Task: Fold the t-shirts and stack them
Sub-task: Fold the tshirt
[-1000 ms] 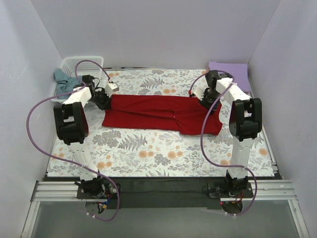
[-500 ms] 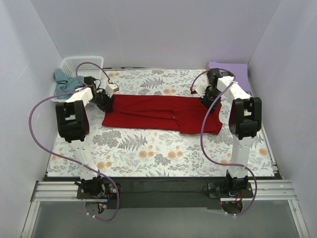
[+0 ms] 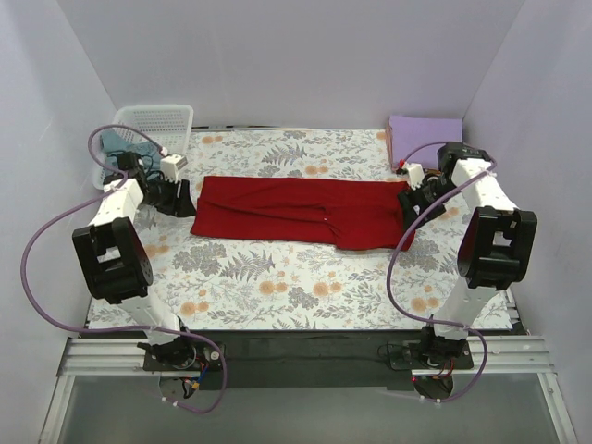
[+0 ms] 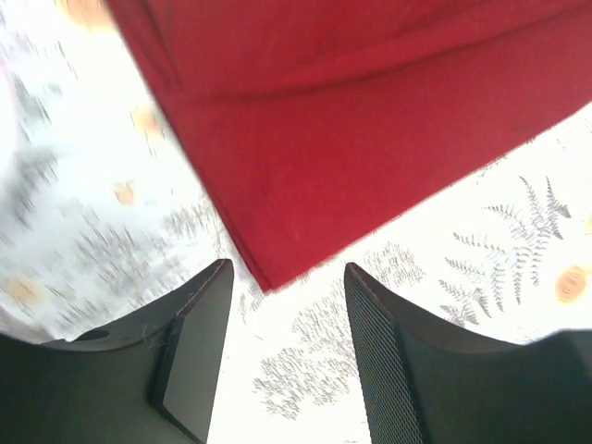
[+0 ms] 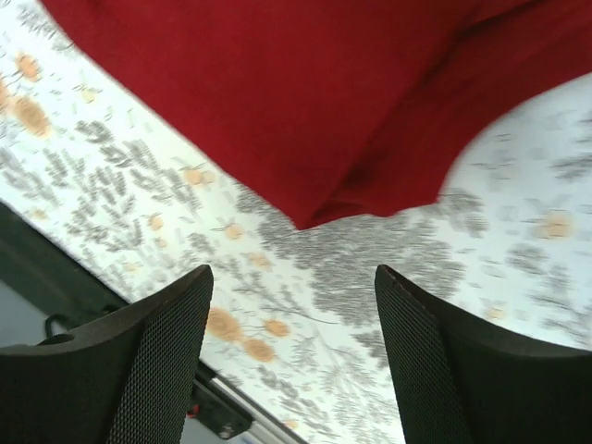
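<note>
Right now the left jaws are standing wide apart and gripping nothing, with a corner of the deep red t-shirt [image 4: 351, 120] lying on the table [image 4: 305, 388] just ahead of the gap between them, untouched. Likewise the right jaws are gaping wide and holding nothing, a rounded, doubled-over edge of that shirt lying flat just beyond their tips. Well apart from the right jaws the pale lavender t-shirt [image 3: 425, 129] is lying at the far corner, while the blue-grey t-shirt [image 3: 113, 143] is hanging at the white basket [image 3: 162, 118] near the left jaws.
</note>
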### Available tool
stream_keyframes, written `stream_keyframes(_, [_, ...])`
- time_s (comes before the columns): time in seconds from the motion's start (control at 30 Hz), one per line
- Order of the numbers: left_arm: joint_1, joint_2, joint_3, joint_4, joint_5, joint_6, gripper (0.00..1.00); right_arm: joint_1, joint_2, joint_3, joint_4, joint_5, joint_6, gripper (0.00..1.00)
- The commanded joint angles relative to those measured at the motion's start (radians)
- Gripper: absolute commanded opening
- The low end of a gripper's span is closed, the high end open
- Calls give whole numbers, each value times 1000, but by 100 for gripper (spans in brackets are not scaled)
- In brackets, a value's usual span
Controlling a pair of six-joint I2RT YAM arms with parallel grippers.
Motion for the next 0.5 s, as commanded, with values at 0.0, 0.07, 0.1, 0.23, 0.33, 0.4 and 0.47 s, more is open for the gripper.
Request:
stream_keyframes(0.0, [65, -3, -65, -63, 80, -69, 50, 19, -38, -116, 49, -99, 40, 78])
stream_keyframes(0.07, [84, 5, -76, -63, 103, -83, 51, 19, -64, -191, 118, -82, 36, 78])
stream_keyframes(0.1, [96, 6, -80, -66, 114, -86, 51, 19, -70, -216, 138, -67, 29, 75])
stream_keyframes(0.23, [105, 3, -115, -50, 129, -87, 51, 19, -99, -311, 207, -54, -15, 64])
stream_keyframes(0.33, [105, -3, -128, -31, 119, -86, 51, 21, -110, -358, 245, -48, -18, 56])
stream_keyframes(0.4, [105, 5, -128, -23, 111, -89, 51, 19, -113, -371, 276, -41, -14, 55])
stream_keyframes(0.47, [105, 9, -128, -8, 105, -93, 51, 21, -105, -369, 294, -41, 0, 53])
